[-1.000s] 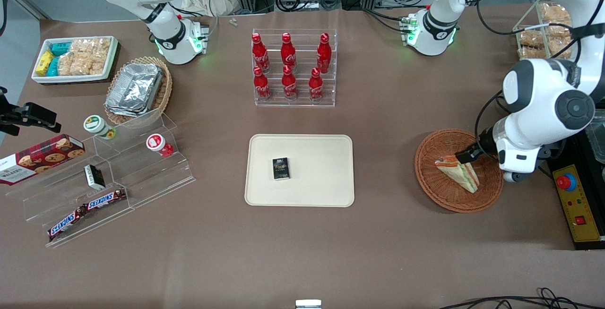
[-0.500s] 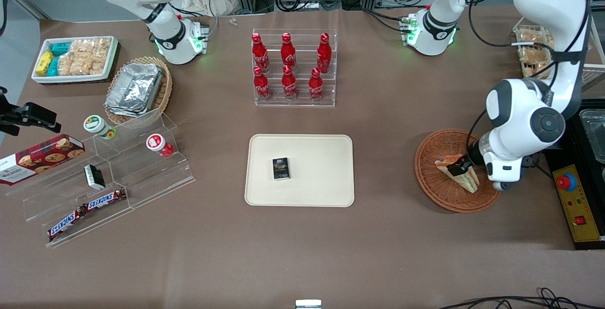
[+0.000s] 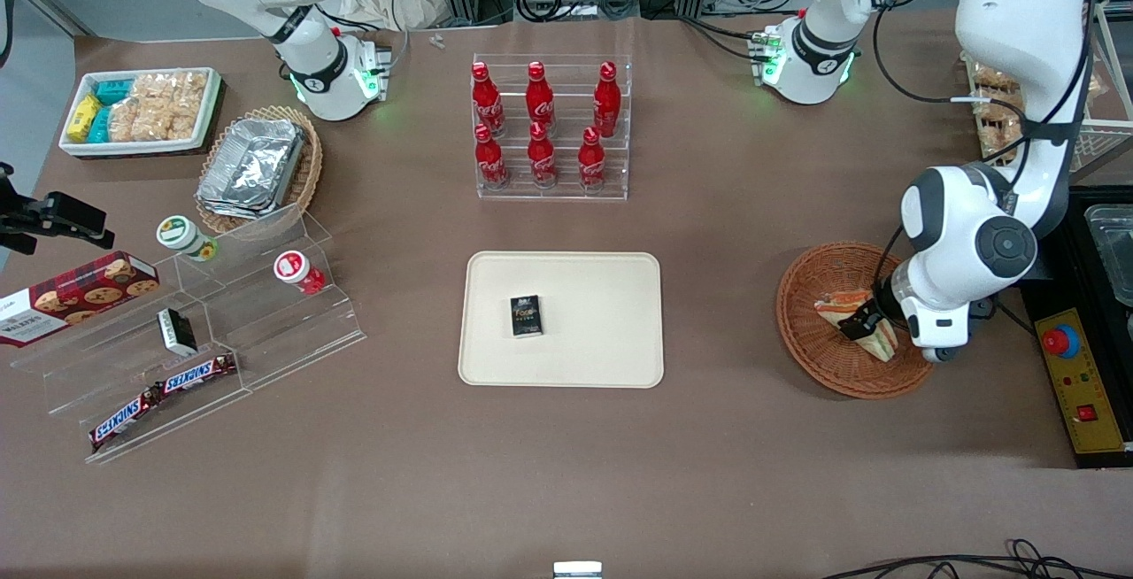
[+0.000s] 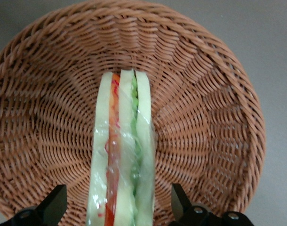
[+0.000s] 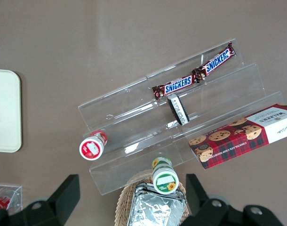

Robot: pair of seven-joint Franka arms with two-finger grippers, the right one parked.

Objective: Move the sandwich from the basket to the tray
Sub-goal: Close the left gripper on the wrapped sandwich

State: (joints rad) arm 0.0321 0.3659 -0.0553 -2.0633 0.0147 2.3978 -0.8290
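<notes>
I am lowering the left gripper (image 4: 117, 207) towards the round reddish-brown wicker basket (image 3: 819, 353), fingers spread above the clear-wrapped triangular sandwich (image 4: 122, 155) lying there, not yet pinching, so closing lower down should catch its bread faces for the cream rectangular tray (image 3: 602, 296).

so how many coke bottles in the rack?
6, in the clear acrylic rack: three on the upper row, three lower. None seem hidden. The pincer is still above the sandwich, open.
</notes>
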